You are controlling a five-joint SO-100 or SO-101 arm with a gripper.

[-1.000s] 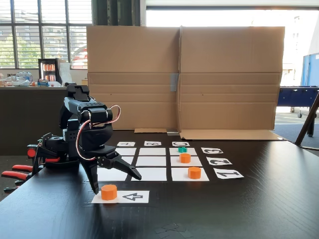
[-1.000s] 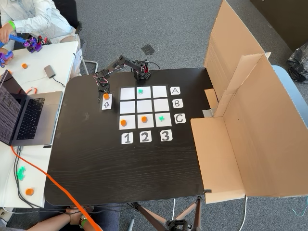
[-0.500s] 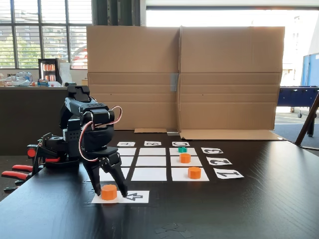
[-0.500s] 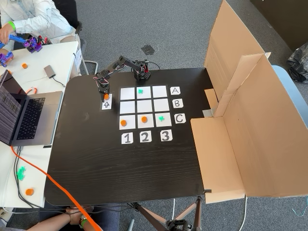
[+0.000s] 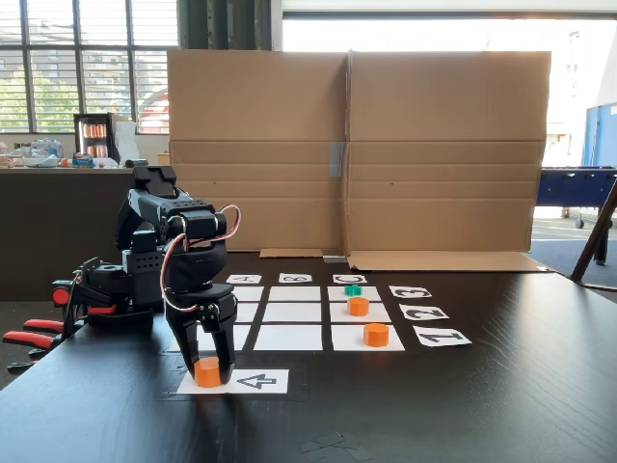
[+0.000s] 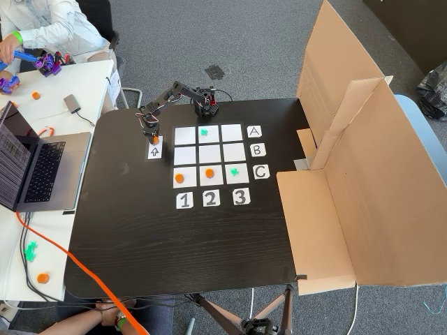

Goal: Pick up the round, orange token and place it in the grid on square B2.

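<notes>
The round, orange token (image 5: 207, 371) rests on a white paper strip with a black arrow (image 5: 258, 381) at the table's near left. My gripper (image 5: 208, 375) points down over it, shut on it with one finger against each side. From above, the gripper (image 6: 154, 139) and the token (image 6: 155, 140) sit left of the grid (image 6: 185, 155). Square B2 (image 5: 294, 312) (image 6: 209, 154) at the grid's centre is bare white. Two more orange tokens (image 5: 358, 306) (image 5: 376, 334) lie on the grid's right column in the low fixed view.
A green token (image 5: 353, 289) sits on the far right square, and another green token (image 6: 204, 132) on the top middle square seen from above. A tall cardboard wall (image 5: 357, 145) closes the table's far side. A laptop (image 6: 38, 167) lies on the side desk, where a person's arm (image 6: 42, 28) rests.
The gripper's wide-open fingers came down around the token and closed against its sides. The token stays on the arrow strip.
</notes>
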